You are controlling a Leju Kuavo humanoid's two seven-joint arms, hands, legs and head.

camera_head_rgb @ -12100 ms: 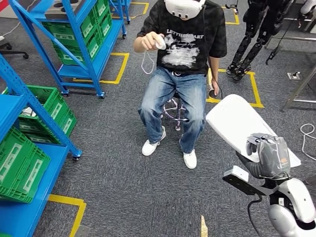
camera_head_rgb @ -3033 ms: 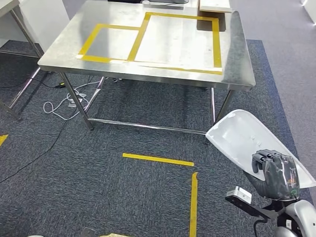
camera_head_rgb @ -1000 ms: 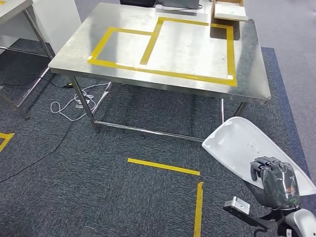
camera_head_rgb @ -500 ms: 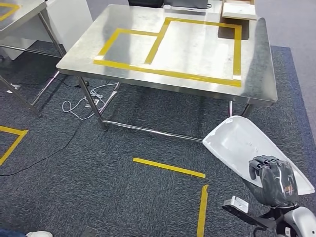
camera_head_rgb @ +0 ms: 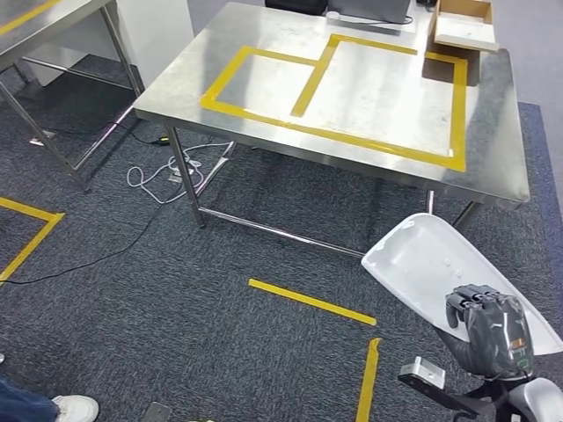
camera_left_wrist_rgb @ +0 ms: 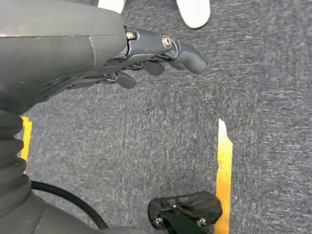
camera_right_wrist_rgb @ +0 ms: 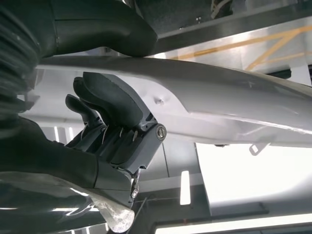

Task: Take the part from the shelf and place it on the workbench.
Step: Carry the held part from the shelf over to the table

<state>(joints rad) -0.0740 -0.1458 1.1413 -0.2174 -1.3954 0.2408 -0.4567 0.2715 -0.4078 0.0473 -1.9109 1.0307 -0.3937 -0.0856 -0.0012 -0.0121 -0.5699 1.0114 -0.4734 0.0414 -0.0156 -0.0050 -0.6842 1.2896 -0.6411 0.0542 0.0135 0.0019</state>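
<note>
The right hand (camera_head_rgb: 490,332) sits at about 4 o'clock in the head view, gripping the white moulded panel (camera_head_rgb: 431,264) from its near edge. In the right wrist view the dark fingers (camera_right_wrist_rgb: 110,105) curl down against the upper face of the panel (camera_right_wrist_rgb: 228,105) while the thick thumb lies under it, so the panel is pinched between them. The panel is held out over the grey carpet (camera_head_rgb: 166,308), tilted, its rounded end pointing toward 10 o'clock (it is short of the table and touches nothing but the hand).

The stainless steel table (camera_head_rgb: 494,149) stands at 12 to 1 o'clock, well beyond the panel. Yellow tape (camera_head_rgb: 458,105) marks two adjoining rectangles on its top, and an open cardboard box (camera_head_rgb: 463,24) rests at its far right corner. A second metal table (camera_head_rgb: 40,22) stands at 10 o'clock. White cables (camera_head_rgb: 159,176) lie on the carpet under the near table's left legs, at about 10 o'clock from centre.

The left hand (camera_left_wrist_rgb: 110,53) hangs over the carpet in its wrist view, its fingers (camera_left_wrist_rgb: 184,48) stretched out and slightly apart, holding nothing. Yellow floor tape (camera_head_rgb: 312,301) runs across the carpet at 6 o'clock. A person's white shoe (camera_head_rgb: 74,409) and blue trouser leg show at 7 o'clock.
</note>
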